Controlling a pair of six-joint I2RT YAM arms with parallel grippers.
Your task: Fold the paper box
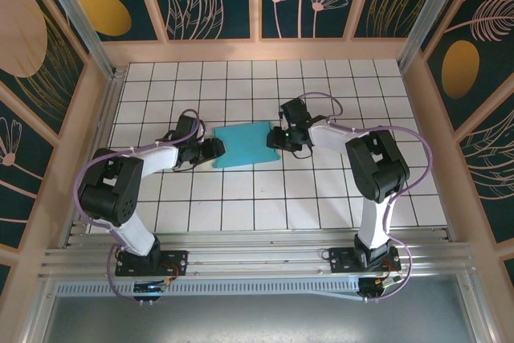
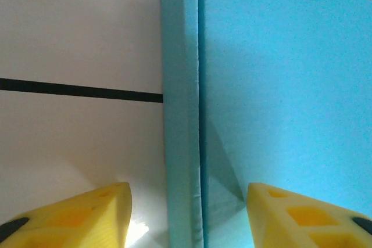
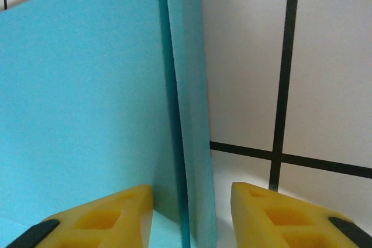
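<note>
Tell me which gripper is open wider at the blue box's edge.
The left gripper, at the paper box's left edge: its yellow fingers stand plainly farther apart than the right gripper's.

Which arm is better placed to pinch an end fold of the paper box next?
Right, marginally. Each straddles an end fold of the paper box with jaws open, but the right gripper looks closer set around its fold than the left gripper.

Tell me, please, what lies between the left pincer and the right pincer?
The paper box, flat and blue side up, spans that stretch in the top view.
</note>
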